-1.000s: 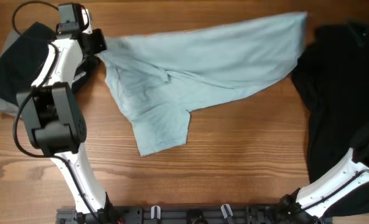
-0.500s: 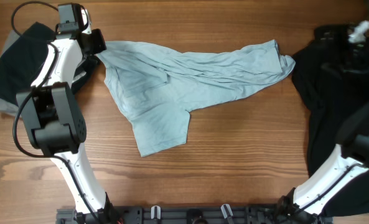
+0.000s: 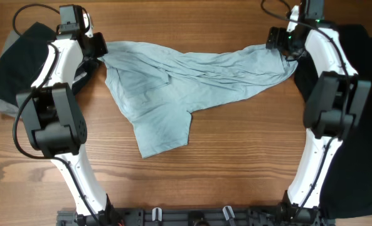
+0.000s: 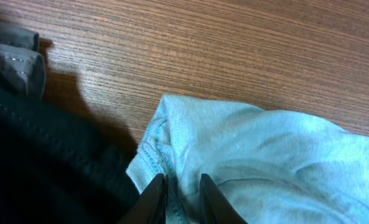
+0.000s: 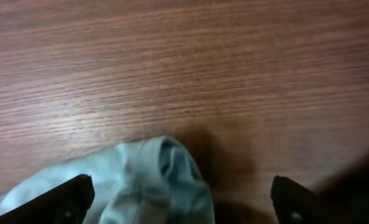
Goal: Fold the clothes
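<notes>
The left fingers (image 4: 154, 198) sit slightly open at the fabric; the right fingers (image 5: 69, 198) gape astride the opposite corner of the pale blue T-shirt (image 3: 192, 78), rumpled across the tabletop (image 3: 236, 163); closing too high would likely miss the cloth.

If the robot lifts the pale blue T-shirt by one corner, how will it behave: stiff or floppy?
Probably floppy: the pale blue T-shirt lies in soft folds, so it should drape and sag. Likely light, since the fabric looks thin. Pushed on the wooden table, it would probably bunch rather than slide whole.
</notes>
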{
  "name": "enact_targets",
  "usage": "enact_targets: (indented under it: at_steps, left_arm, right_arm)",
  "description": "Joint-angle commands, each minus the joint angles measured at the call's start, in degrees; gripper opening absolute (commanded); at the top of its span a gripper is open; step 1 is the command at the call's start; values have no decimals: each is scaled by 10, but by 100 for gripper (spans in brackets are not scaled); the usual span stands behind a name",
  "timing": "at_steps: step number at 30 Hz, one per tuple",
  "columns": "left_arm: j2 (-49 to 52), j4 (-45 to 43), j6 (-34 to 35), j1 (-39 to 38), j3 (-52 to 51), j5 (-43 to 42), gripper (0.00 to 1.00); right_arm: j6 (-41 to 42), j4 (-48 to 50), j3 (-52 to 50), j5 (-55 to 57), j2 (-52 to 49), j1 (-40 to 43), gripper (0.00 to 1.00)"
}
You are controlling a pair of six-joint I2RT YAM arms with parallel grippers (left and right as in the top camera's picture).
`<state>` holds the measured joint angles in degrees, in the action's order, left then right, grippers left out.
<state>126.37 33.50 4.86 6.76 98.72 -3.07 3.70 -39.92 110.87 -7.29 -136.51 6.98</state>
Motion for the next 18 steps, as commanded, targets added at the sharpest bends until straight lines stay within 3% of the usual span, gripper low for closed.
enact_targets:
  at_steps: [1,5,8,9,11,18]
  left_arm:
    - [-17,3,1,1,-2,-10,19]
    - [-17,4,1,1,-2,-16,19]
    - [-17,4,1,1,-2,-25,19]
    - [-17,4,1,1,-2,-27,19]
    - [-17,4,1,1,-2,-31,19]
    - [-51,2,1,2,-2,-35,14]
  right_arm:
    - [17,51,2,-60,-28,-4,90]
    - [40,78,2,-61,-47,-6,80]
    - [40,98,2,-61,-52,-6,59]
    - [40,103,2,-61,-52,-6,34]
    - [40,103,7,-61,-51,-5,6]
    - [42,76,14,-93,74,23,4]
